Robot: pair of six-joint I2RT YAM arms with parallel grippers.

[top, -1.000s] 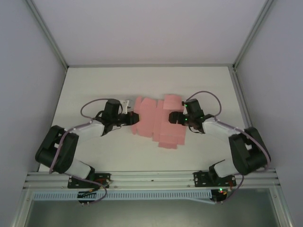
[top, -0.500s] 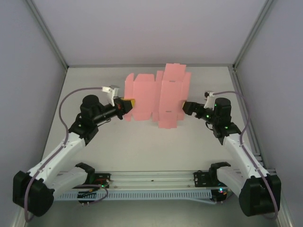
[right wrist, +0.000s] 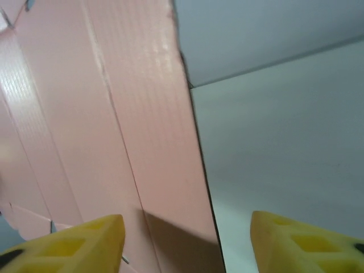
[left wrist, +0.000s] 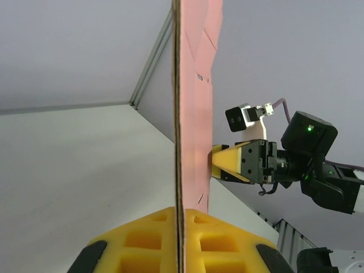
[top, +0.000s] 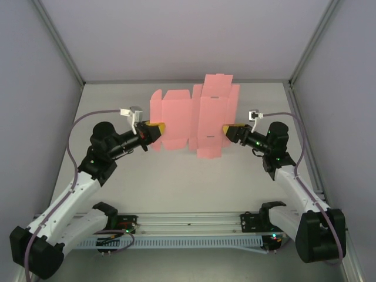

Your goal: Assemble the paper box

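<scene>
The paper box (top: 194,120) is a flat pink die-cut sheet with flaps, held upright in the air above the white table (top: 176,182). My left gripper (top: 157,132) is shut on its left edge. In the left wrist view the sheet (left wrist: 193,114) stands edge-on, pinched between the yellow pads of the left gripper (left wrist: 179,227). My right gripper (top: 226,130) is at the sheet's right edge. In the right wrist view the right gripper (right wrist: 187,239) is open, its yellow fingers wide apart, with the edge of the sheet (right wrist: 114,142) between them and not gripped.
White walls and aluminium posts (top: 61,50) enclose the table on three sides. A metal rail (top: 188,222) with both arm bases runs along the near edge. The right arm's wrist camera (left wrist: 242,118) shows just behind the sheet.
The sheet lay flat on the table a second ago. Both arms have raised it upright into the air, and in the last half second it has risen slightly more.
</scene>
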